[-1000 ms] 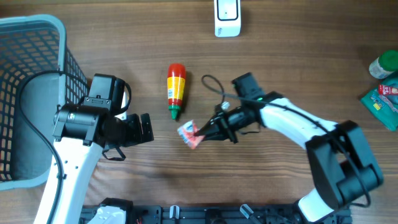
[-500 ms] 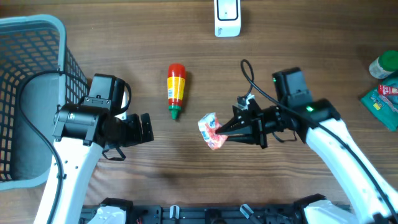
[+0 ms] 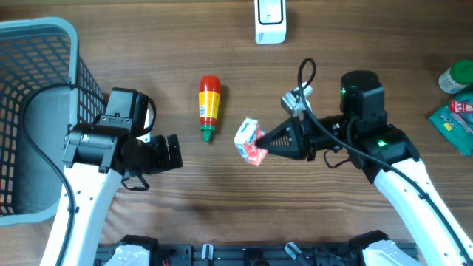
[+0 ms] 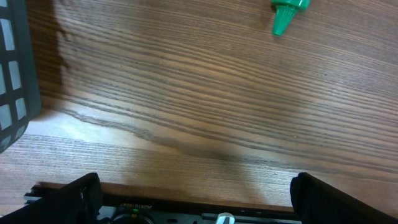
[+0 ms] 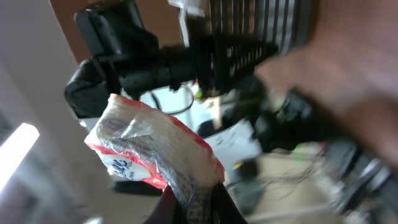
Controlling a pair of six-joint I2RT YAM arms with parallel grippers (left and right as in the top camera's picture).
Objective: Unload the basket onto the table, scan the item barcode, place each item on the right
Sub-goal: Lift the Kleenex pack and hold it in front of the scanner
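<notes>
My right gripper (image 3: pixel 267 142) is shut on a small red-and-white snack packet (image 3: pixel 250 140), pinching its crimped end and holding it above the middle of the table. In the right wrist view the packet (image 5: pixel 152 149) is at the lower left, its sealed edge squeezed between the two fingers (image 5: pixel 174 202), and the view is blurred. The white barcode scanner (image 3: pixel 270 20) stands at the far edge of the table. My left gripper (image 3: pixel 171 154) hovers open over bare wood at the left, holding nothing; its wrist view shows both fingertips (image 4: pixel 81 193) spread wide.
A red sauce bottle (image 3: pixel 210 106) with a green cap lies left of the packet; its green tip (image 4: pixel 286 15) shows in the left wrist view. A blue-grey basket (image 3: pixel 41 44) stands at the far left. A green jar (image 3: pixel 458 76) and a green packet (image 3: pixel 452 124) lie at the right edge.
My right arm has lifted the packet and swung it right and toward the far side, with the wrist turning. The left arm has not moved.
</notes>
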